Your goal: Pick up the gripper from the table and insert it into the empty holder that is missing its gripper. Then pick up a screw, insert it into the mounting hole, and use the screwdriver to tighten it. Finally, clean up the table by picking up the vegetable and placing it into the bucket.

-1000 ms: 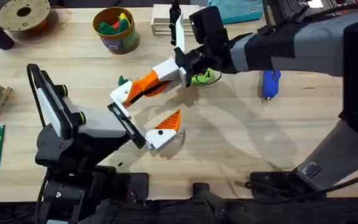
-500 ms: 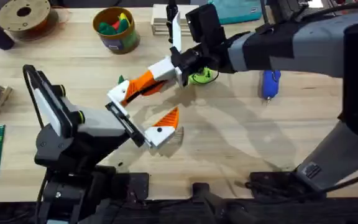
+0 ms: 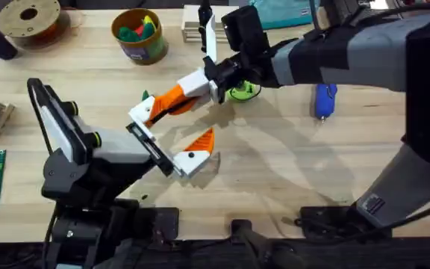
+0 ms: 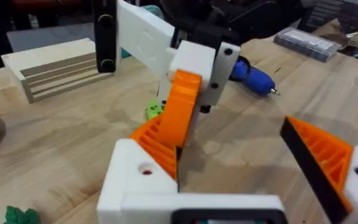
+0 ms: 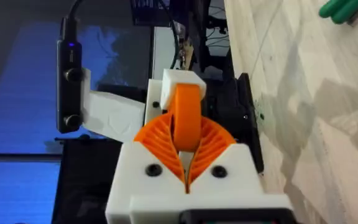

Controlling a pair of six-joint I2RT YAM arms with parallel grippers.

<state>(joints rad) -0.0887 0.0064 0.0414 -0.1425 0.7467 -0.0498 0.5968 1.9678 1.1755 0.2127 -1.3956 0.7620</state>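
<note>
Your right pincer (image 5: 186, 152) is squeezed shut on the orange wedge (image 5: 186, 117), with one ribbed pad on each side of it. Your left pincer (image 3: 174, 128) is wide open, its two fingers well apart. You cannot tell if the wedge is all the way inside the holder (image 4: 132, 185), because the right pincer's pads cover the spot where they meet. From above, the wedge's long side runs on a slant from the right pincer toward the holder, over the middle of the table (image 3: 275, 172). The holder is a smooth white plastic block with sloped sides and a small round hole; it is the left pincer's far finger. The other finger has a ribbed orange tip. The blue screwdriver (image 3: 325, 99) lies off to the right; the right arm hides its far end, and its thin metal bit points toward the near edge. The dark green vegetable (image 3: 146, 97) peeks out beside the holder, mostly hidden. A bright green disc (image 3: 245, 93) is half covered behind the right pincer. The round bucket (image 3: 142, 51) stands at the far side.
</note>
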